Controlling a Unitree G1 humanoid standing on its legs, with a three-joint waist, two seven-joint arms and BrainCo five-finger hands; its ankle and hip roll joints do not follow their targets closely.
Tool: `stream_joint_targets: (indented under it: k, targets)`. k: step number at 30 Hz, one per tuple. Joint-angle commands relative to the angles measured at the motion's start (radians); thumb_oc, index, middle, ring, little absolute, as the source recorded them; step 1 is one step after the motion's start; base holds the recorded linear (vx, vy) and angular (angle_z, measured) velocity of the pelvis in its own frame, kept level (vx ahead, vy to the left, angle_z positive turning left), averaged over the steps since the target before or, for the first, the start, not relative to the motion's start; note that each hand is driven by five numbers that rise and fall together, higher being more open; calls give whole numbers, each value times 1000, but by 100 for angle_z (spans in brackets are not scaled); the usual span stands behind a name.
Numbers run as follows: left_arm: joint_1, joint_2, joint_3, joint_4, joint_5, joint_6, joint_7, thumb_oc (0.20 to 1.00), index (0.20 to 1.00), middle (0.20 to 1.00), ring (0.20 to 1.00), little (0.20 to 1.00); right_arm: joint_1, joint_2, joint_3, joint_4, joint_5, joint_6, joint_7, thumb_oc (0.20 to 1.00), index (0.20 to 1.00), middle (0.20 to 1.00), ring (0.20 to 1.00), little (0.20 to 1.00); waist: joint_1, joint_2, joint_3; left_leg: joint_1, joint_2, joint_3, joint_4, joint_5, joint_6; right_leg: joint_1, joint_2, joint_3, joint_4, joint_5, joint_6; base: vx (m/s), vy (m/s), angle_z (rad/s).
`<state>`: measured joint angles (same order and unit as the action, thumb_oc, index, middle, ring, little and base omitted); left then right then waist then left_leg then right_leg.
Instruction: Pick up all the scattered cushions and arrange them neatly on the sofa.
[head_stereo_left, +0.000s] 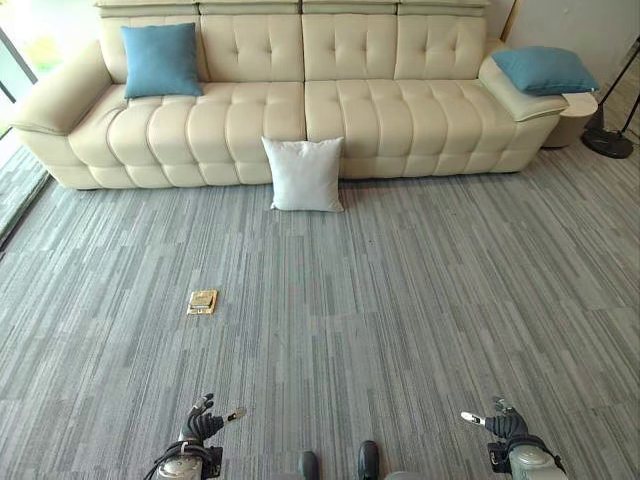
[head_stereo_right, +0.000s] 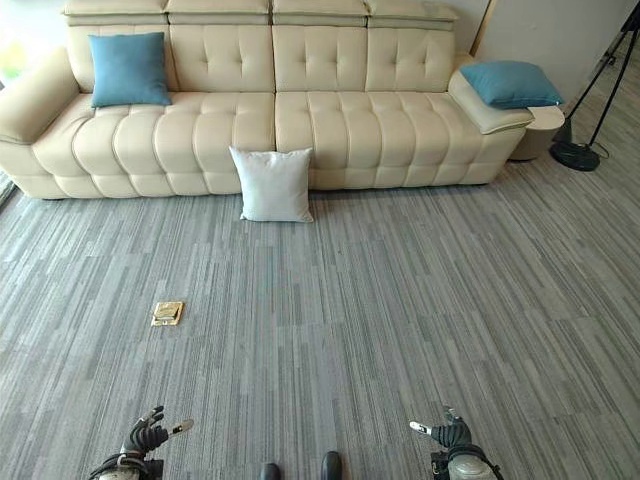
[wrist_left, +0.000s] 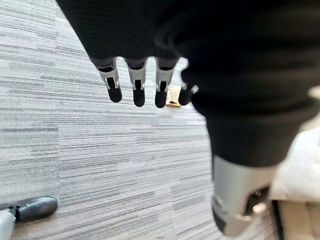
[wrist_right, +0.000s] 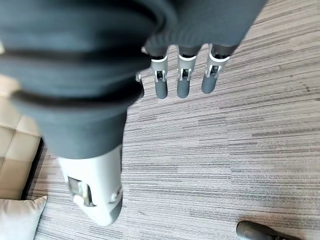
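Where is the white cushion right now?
The white cushion stands on the carpet, leaning against the front of the sofa near its middle, far ahead of both hands.

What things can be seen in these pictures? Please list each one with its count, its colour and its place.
Sofa: one, cream, tufted, along the far side of the carpet.
Blue cushions: two; one upright against the sofa back near its left end, one lying on the sofa's right armrest.
White cushion: one, standing on the carpet, leaning against the sofa front near the middle.
Floor plate: one, brass-coloured, set in the carpet left of centre.
Carpet: one, grey striped, covering the floor.
Stand: one, black, round base on the floor right of the sofa.
Left hand: open, low over the carpet, holding nothing.
Right hand: open, low over the carpet, holding nothing.
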<state>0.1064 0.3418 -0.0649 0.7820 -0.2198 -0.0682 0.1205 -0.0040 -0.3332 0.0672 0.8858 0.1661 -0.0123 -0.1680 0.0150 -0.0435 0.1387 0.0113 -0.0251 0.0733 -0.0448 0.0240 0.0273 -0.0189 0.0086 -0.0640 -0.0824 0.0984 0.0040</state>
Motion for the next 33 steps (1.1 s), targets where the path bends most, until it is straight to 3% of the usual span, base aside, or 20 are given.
stream_joint_targets:
  k: [1,7,9,12,16,18,22,24,25,26,28,29,33]
  targets:
    - [-13,50,30,-18,-35,-28,22,1000,1000,1000,1000,1000,-50,1,21,-27,38,-18,-27,1000,1000,1000,1000,1000,18,-51,-23,-73,-35,-34,160,-158,-11,11,-88,30,84,-106,137,1,83,-9]
    - [2,69,58,-61,-49,-30,29,1000,1000,1000,1000,1000,-62,16,40,-80,39,-16,-22,1000,1000,1000,1000,1000,42,-59,5,-89,-46,-51,214,-196,11,-64,-113,31,240,-109,172,38,109,-15]
    - [1,69,53,-60,-42,-30,30,1000,1000,1000,1000,1000,-56,16,46,-113,30,-19,-20,1000,1000,1000,1000,1000,37,-52,15,-76,-47,-64,213,-208,13,-98,-112,27,287,-111,165,88,82,-3]
    - [1,66,41,-64,-25,-31,28,1000,1000,1000,1000,1000,-59,4,61,-135,19,-24,-19,1000,1000,1000,1000,1000,27,-44,31,-33,-56,-76,200,-221,18,-142,-110,-8,251,-90,147,142,33,7]
    - [-8,60,32,-57,-27,-31,31,1000,1000,1000,1000,1000,-64,-10,84,-155,-8,-19,-20,1000,1000,1000,1000,1000,6,-40,53,16,-64,-102,186,-238,17,-206,-98,-31,192,-58,152,163,-16,8]
    - [-21,49,27,-46,-26,-37,37,1000,1000,1000,1000,1000,-59,-28,95,-180,-36,-18,-24,1000,1000,1000,1000,1000,-9,-34,69,59,-70,-132,174,-251,6,-251,-99,-71,148,-36,162,262,-64,30]
    - [-18,46,12,-65,-10,-40,33,1000,1000,1000,1000,1000,-37,-39,98,-203,-51,-23,-18,1000,1000,1000,1000,1000,-24,-28,67,109,-69,-169,150,-268,-11,-265,-109,-80,143,-12,156,273,-130,34]
    - [-14,38,6,-57,-10,-38,31,1000,1000,1000,1000,1000,-33,-37,92,-194,-48,-27,-16,1000,1000,1000,1000,1000,-29,-19,49,126,-42,-179,153,-252,-36,-259,-106,-91,166,-8,139,355,-245,76]
    - [-12,32,-3,-59,-11,-36,27,1000,1000,1000,1000,1000,-22,-36,80,-200,-40,-33,-15,1000,1000,1000,1000,1000,-37,-4,40,117,-1,-178,180,-206,-76,-243,-106,-118,171,-21,126,342,-298,75]
    - [-15,30,-10,-61,-11,-35,26,1000,1000,1000,1000,1000,-21,-37,79,-199,-35,-38,-15,1000,1000,1000,1000,1000,-43,3,37,106,20,-172,197,-172,-95,-234,-101,-128,167,-28,116,292,-280,68]
    - [-25,26,-20,-60,-10,-34,14,1000,1000,1000,1000,1000,-17,-45,74,-195,-21,-44,-15,1000,1000,1000,1000,1000,-54,14,30,61,72,-125,282,-85,-116,-193,-80,-143,146,-63,89,247,-235,39]
    - [-32,23,-24,-55,-13,-33,14,1000,1000,1000,1000,1000,-18,-47,74,-190,-17,-40,-16,1000,1000,1000,1000,1000,-53,13,34,35,83,-100,306,-73,-110,-176,-78,-142,139,-77,82,237,-200,6]
    - [-57,17,-40,-30,-8,-30,13,1000,1000,1000,1000,1000,-35,-57,75,-163,-11,-37,-23,1000,1000,1000,1000,1000,-36,-6,51,-95,55,-39,278,-141,-76,-127,-88,-125,126,-117,79,170,-77,-3]
